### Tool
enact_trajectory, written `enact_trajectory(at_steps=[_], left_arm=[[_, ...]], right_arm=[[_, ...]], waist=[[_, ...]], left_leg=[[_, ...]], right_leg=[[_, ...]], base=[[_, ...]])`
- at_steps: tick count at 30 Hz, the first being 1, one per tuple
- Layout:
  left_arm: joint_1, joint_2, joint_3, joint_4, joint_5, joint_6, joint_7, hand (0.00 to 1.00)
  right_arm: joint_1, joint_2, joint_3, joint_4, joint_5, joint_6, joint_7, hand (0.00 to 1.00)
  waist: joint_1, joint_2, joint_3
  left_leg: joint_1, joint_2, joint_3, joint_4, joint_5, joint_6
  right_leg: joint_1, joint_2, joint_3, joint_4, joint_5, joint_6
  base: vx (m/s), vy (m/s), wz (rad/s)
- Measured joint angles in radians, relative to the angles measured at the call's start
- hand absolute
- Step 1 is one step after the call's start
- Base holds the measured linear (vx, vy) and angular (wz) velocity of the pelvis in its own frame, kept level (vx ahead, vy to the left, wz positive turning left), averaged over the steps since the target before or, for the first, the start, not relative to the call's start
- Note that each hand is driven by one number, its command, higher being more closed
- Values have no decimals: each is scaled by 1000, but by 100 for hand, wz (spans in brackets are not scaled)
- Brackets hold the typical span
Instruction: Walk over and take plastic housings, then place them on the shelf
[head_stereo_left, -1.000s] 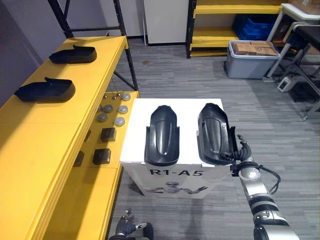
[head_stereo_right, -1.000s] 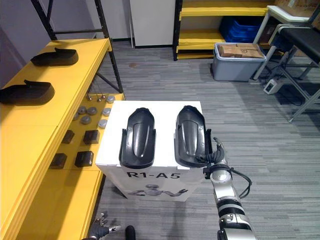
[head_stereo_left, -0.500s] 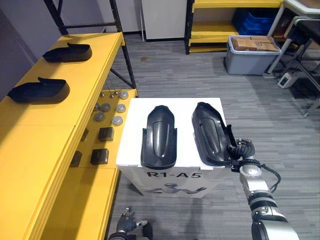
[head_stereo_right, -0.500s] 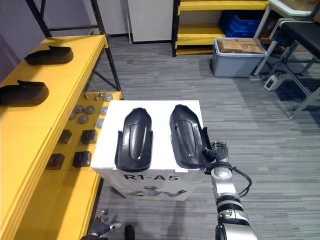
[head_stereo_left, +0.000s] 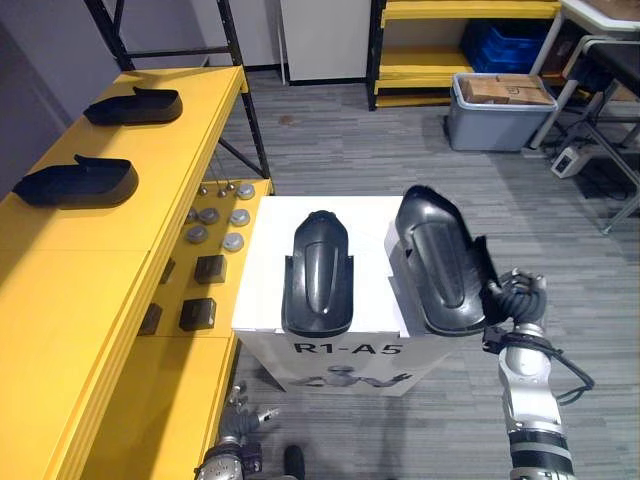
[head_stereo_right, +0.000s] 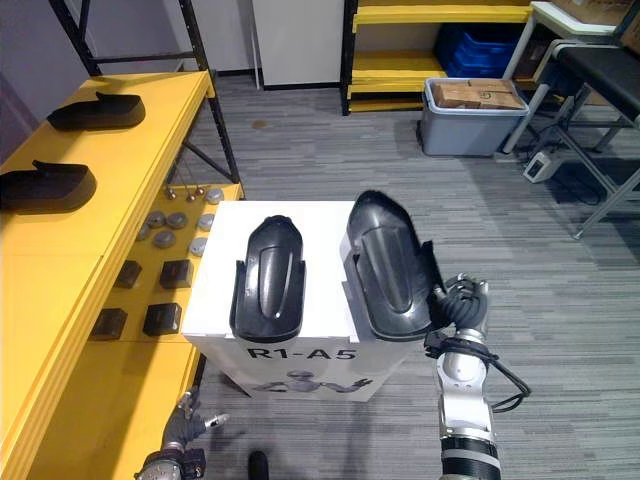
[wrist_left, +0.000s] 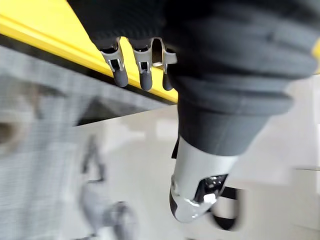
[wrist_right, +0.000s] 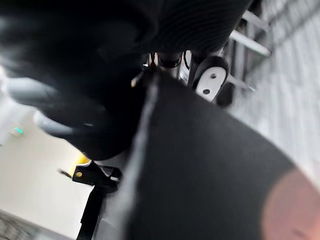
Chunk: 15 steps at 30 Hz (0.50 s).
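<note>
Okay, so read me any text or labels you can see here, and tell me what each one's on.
"R1-A5": on the front face of the white box.
Print on the cardboard boxes in the grey bin: too small to read.

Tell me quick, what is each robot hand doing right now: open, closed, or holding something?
Left robot hand: open, holding nothing.
Right robot hand: closed on the edge of a black plastic housing.
</note>
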Motion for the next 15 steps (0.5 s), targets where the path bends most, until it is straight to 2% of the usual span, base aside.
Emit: enact_trajectory(at_steps=[3,7,12,15], left_arm=[[1,-17,36,-172,-42,-14,7,0],[-5,-23,15,-379,-99,-51,26,0],[-59,-16,-163,-470,-171,-64,21,0],[-125,-16,-285,-470,-223,-63,-11,0]], right_arm=[[0,23,16,-104,-22,-11,-18,100],[-1,54,67,-156,-73,-14,-23,100],[-12,58,186,-210,-173,-16,-27,100],[-14,58,274,-209,-207,-19,-24,100]], waist=[[2,0,-5],[5,0,-18],[5,1,-49],[2,1,-61]], left_leg=[[-2,0,-4,0,0,0],[-4,-3,-7,0,0,1],[-4,-3,-8,0,2,2],[-1,-3,-12,0,6,2]], right_leg=[[0,0,-3,0,0,0],[3,-3,-6,-1,0,1],[5,-3,-7,2,0,2],[4,-2,-10,5,0,2]], base=[[0,0,3],[1,1,2],[0,0,0],[-31,-1,3]])
